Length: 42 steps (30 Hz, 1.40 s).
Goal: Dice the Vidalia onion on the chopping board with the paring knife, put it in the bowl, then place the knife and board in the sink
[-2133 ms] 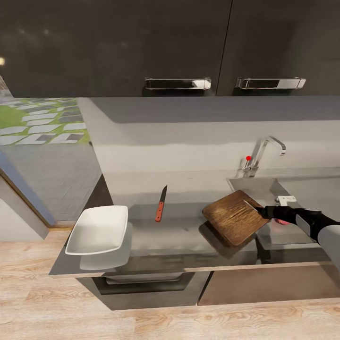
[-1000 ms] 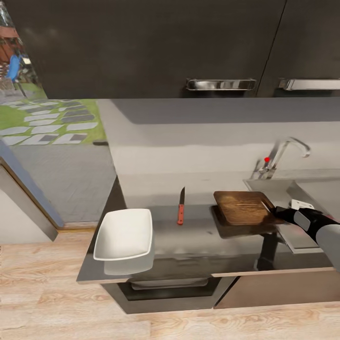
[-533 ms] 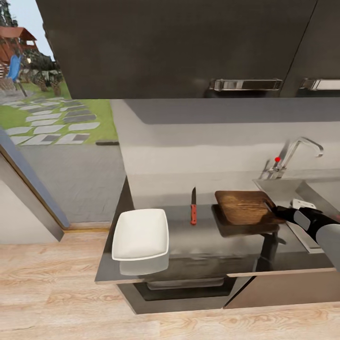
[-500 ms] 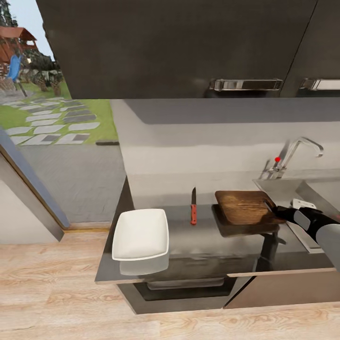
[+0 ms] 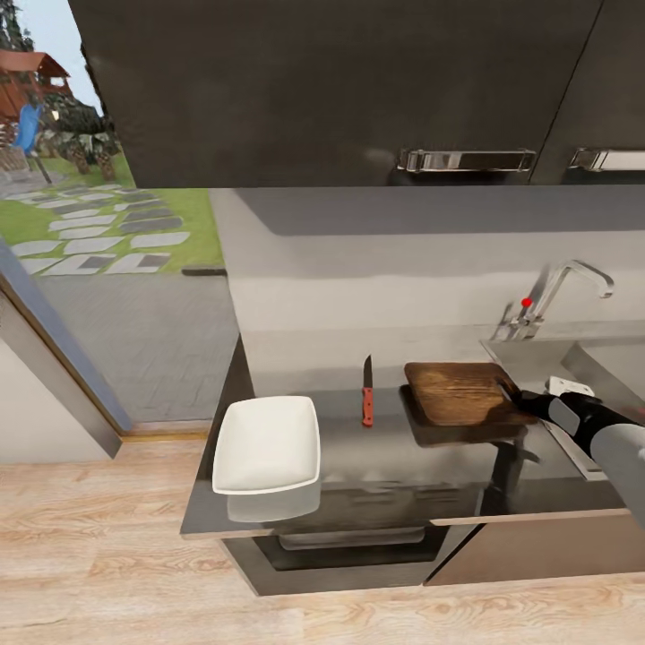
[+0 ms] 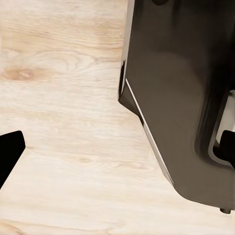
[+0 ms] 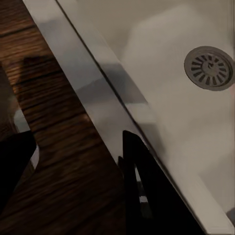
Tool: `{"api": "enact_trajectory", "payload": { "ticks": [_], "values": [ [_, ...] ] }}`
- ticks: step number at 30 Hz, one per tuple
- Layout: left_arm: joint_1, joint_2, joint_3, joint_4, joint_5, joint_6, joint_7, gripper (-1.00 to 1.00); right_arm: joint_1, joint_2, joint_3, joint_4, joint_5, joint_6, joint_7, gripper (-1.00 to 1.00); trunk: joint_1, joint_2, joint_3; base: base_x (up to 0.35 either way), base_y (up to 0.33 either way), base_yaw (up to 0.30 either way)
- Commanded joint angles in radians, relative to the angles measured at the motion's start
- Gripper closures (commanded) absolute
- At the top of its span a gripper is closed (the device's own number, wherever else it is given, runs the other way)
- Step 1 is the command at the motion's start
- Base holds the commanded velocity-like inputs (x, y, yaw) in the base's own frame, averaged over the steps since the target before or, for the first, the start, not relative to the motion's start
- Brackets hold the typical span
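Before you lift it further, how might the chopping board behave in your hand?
The chopping board, a flat wooden slab, probably stays stiff. The right hand grips only its edge nearest the sink, so it may droop or pivot. Its smooth grained face could slip.

Readable text: none on any surface.
Faucet: a plain red dot, no lettering.
Cabinet doors: blank, no labels or numbers.

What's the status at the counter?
Right claw gripping chopping board edge by the sink. Board raised over countertop, shadow beneath. Paring knife and bowl lie left of it.
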Motion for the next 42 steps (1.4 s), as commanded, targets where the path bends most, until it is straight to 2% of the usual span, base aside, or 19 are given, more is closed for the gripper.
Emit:
{"api": "enact_trajectory", "payload": {
  "ticks": [1,6,21,29,34,36,42],
  "values": [
    [0.000,0.001,-0.003,-0.002,0.009,-0.001,0.000,-1.00,0.000,0.002,0.000,-0.002,-0.006,0.002,-0.013,1.00,0.001,-0.002,-0.002,0.000,0.053,0.000],
    [0.000,-0.001,-0.004,-0.002,0.008,-0.002,0.000,-1.00,0.000,0.005,0.000,-0.001,-0.006,-0.038,-0.030,1.00,0.001,-0.002,-0.002,0.000,0.158,0.000],
    [0.000,0.000,-0.004,0.000,0.009,-0.002,0.000,-1.00,0.000,0.021,0.000,-0.001,-0.002,-0.046,-0.054,1.00,0.001,-0.002,-0.002,0.000,0.011,0.000],
    [0.000,0.001,-0.003,0.002,0.009,-0.002,0.000,-1.00,0.000,0.025,0.001,0.000,-0.001,-0.071,-0.098,1.00,0.001,-0.002,-0.002,0.000,0.000,0.000],
    [0.000,0.001,-0.003,0.006,0.009,-0.002,0.000,-1.00,0.000,0.023,0.003,0.000,0.000,-0.074,-0.099,1.00,0.001,-0.002,-0.002,0.000,0.000,0.000],
    [0.000,0.001,-0.003,0.006,0.008,-0.002,0.000,-1.00,0.000,0.022,0.004,0.000,0.006,-0.074,-0.099,1.00,0.001,-0.002,-0.002,0.000,0.000,0.000],
    [0.000,0.001,-0.003,0.006,0.008,-0.002,0.000,-1.00,0.000,0.022,0.004,0.001,0.079,-0.074,-0.092,1.00,0.001,-0.002,-0.002,0.000,0.000,0.000]
  ]
}}
